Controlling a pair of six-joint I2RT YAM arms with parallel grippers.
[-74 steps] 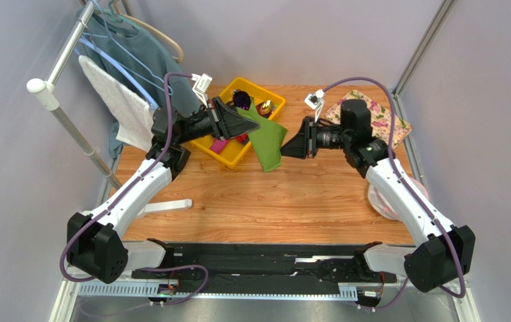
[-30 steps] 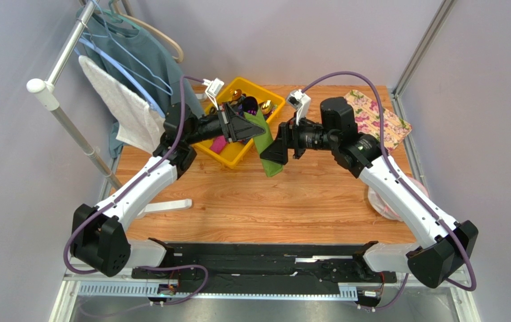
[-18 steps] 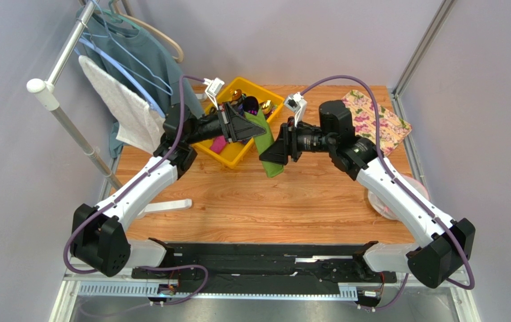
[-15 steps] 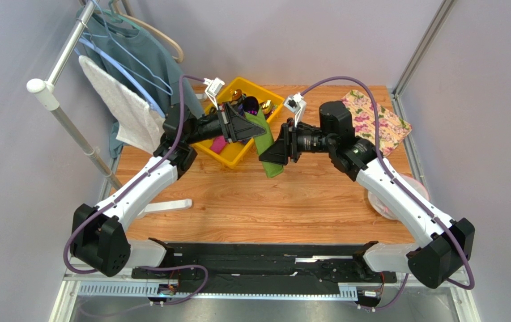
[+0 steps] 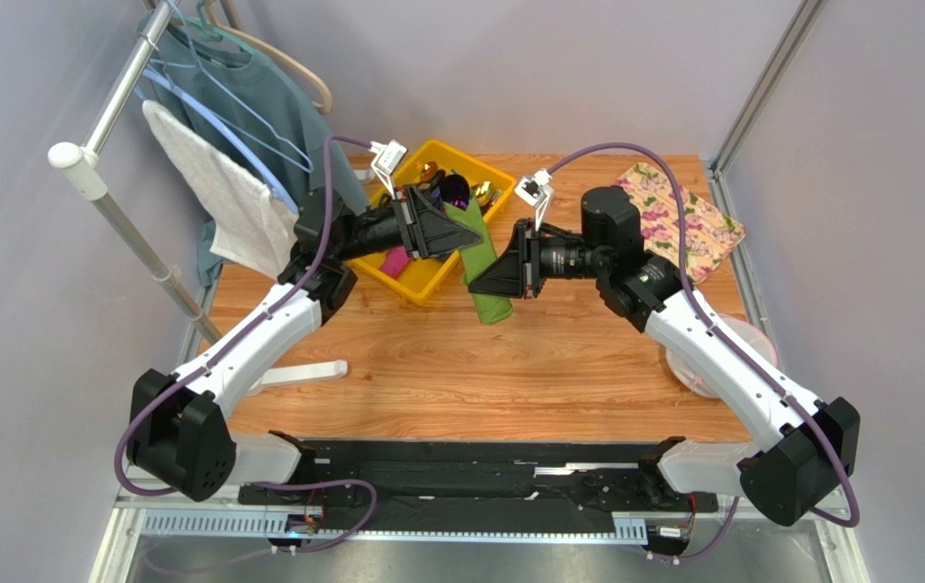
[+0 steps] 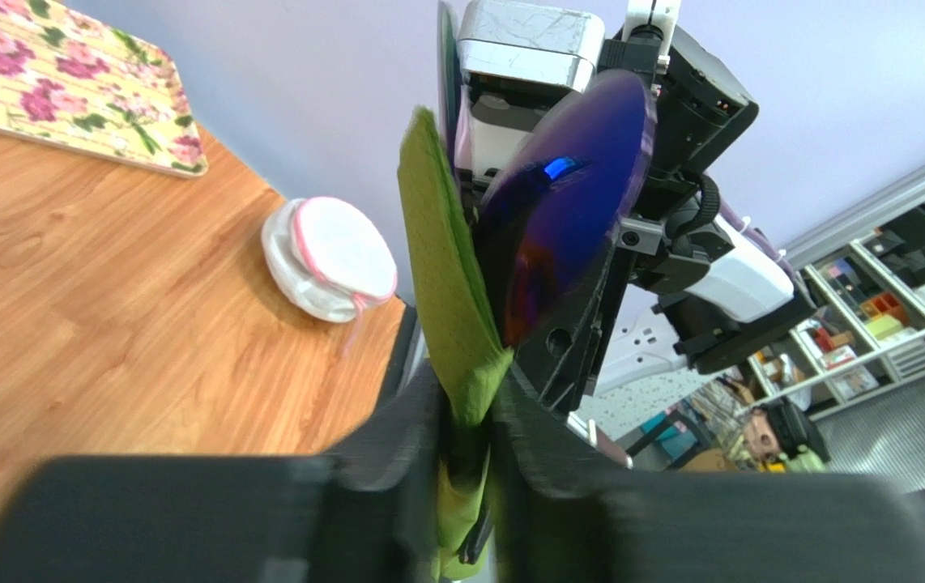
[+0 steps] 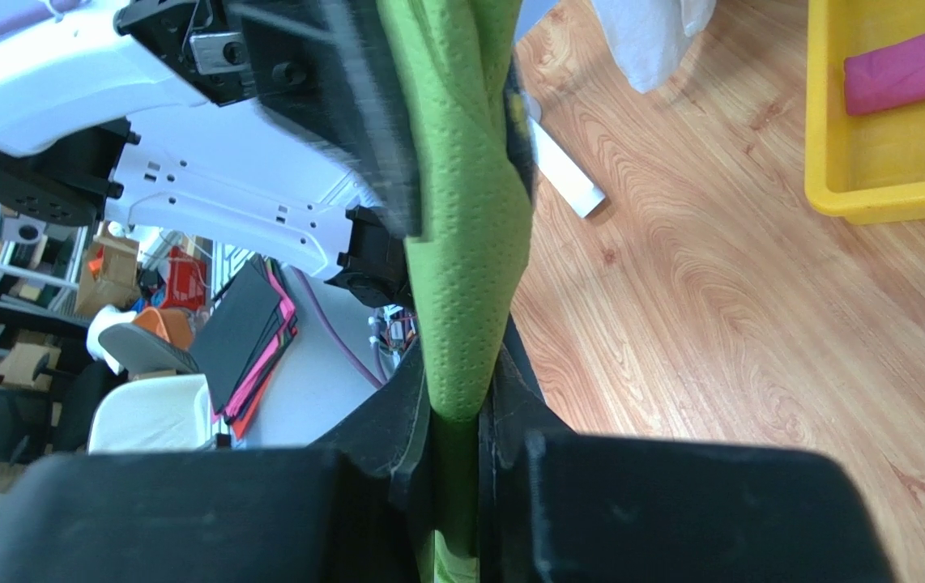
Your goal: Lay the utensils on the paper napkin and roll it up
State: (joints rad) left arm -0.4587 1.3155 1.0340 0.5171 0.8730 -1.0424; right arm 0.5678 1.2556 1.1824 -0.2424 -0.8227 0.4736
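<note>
Green paper napkin (image 5: 491,306) hangs folded in the air just right of the yellow bin (image 5: 413,282), pinched from both sides. The left gripper (image 6: 465,419) has its fingers narrow on one edge, and the right gripper (image 7: 455,407) clamps another. This is a two-handed hold. The utensils (image 5: 441,185) lie in the bin, just left of centre.

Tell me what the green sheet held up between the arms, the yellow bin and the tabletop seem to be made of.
Green sheet: looks like soft paper tissue, matte, with a fine embossed dimple pattern and limp folds.
Yellow bin: probably moulded plastic, with smooth, uniform colour and a slight sheen.
Tabletop: wood or wood-look laminate. Grain lines show, but which of the two it is cannot be told.
</note>
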